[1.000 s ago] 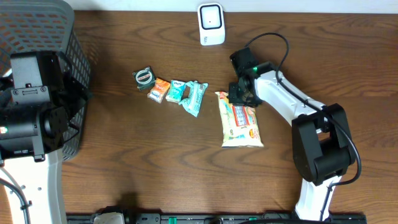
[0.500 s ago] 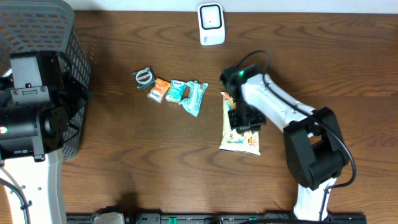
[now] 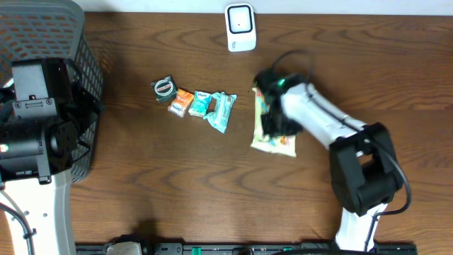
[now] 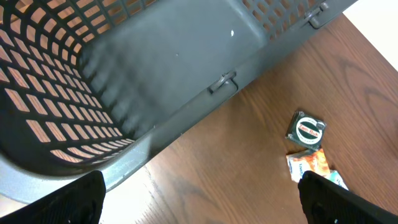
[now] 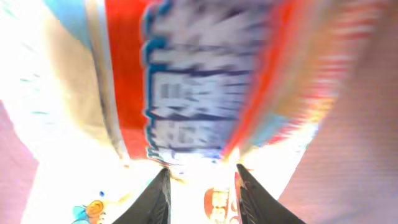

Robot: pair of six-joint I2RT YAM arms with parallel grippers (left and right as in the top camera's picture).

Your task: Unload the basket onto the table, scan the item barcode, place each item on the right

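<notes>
1. Both fingers of my right pincer (image 5: 202, 186) stand only narrowly apart. The snack packet (image 5: 205, 93) is pressed right up against them, blurred and filling the wrist view. Whether they actually bite it I cannot tell, and a shallow pinch on slick film could let it slide out.
2. From overhead, the packet lies on the bench (image 3: 177, 191) right of centre, its upper part hidden under my right arm. It looks soft and long, so lifting it by one end may fold it and crease whatever code it carries. I see no barcode, so it may be facing the wrong way.
3. Just to its left sits a row of small sachets (image 3: 200, 104) and a small square dark packet. A wide swing could sweep them aside.
4. Further back, the white scanner (image 3: 240, 27) stands at the bench's far edge. Coming in too fast could knock it, and a tilted or distant packet could give no read.
5. Farthest off, my left pincer (image 4: 199, 205) hangs wide open and empty by the basket (image 4: 155, 68), too distant to catch a drop.
</notes>
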